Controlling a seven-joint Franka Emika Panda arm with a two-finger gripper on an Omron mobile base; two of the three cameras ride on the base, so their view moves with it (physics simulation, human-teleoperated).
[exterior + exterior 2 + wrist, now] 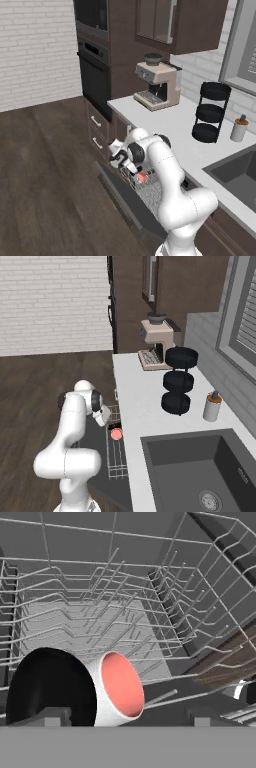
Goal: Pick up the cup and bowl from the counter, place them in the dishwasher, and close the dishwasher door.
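Below the pale tabletop [175, 131], cup [116, 688] and bowl [47, 687] lie tipped together in the dishwasher's wire rack [100, 619], fingers [47, 716] spread apart above them.

Cup [142, 177] in dishwasher [150, 192] rack; pincer [120, 161] just beside it; door [127, 202] down.

Wire rack [150, 612] pulled out over dropped door [127, 202]: cup [117, 687] on its side among tines, red inside showing; black bowl [47, 687] tipped on edge, touching cup. Counter [145, 406]: coffee machine [155, 343] at far end, three-tier stand [178, 381] mid, dispenser bottle [212, 406] beside sink [200, 466].
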